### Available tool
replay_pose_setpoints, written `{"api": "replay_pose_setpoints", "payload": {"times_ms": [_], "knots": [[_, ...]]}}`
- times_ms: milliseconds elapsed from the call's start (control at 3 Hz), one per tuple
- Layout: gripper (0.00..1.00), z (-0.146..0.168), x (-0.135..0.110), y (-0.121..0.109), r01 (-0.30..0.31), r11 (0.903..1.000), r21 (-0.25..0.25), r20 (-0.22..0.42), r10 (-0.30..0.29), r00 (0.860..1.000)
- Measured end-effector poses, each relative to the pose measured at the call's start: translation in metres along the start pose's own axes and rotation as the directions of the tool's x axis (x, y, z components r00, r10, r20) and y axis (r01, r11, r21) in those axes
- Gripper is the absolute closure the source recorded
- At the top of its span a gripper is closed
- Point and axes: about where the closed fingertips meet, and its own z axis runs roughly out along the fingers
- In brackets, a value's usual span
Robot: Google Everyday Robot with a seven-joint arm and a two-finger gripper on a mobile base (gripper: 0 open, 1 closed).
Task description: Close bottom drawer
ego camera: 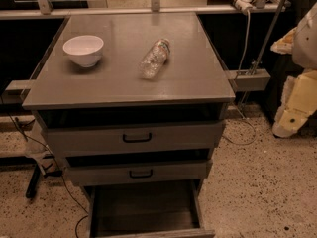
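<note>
The bottom drawer (pixel 143 207) of the grey cabinet is pulled far out toward me. Its deep grey box shows open and empty, and its front panel (pixel 153 233) lies at the frame's bottom edge with the handle out of view. My gripper (pixel 292 113), a white and yellow form at the right edge, hangs beside the cabinet well above the height of the top drawer. It is well apart from the bottom drawer and touches nothing.
The top drawer (pixel 133 138) and middle drawer (pixel 138 172), each with a black handle, stand slightly out. A white bowl (pixel 83 50) and a plastic bottle (pixel 154 58) lying on its side rest on the cabinet top (pixel 198 78). Cables run on the speckled floor (pixel 257 182).
</note>
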Motion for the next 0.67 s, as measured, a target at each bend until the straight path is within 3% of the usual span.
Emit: {"api": "replay_pose_setpoints", "payload": {"times_ms": [333,667], "knots": [[0.00,0.0000,0.0000,0.0000,0.000,1.0000,0.000,0.000,0.000,1.000],[0.19,0.0000,0.0000,0.0000,0.000,1.0000,0.000,0.000,0.000,1.000]]}}
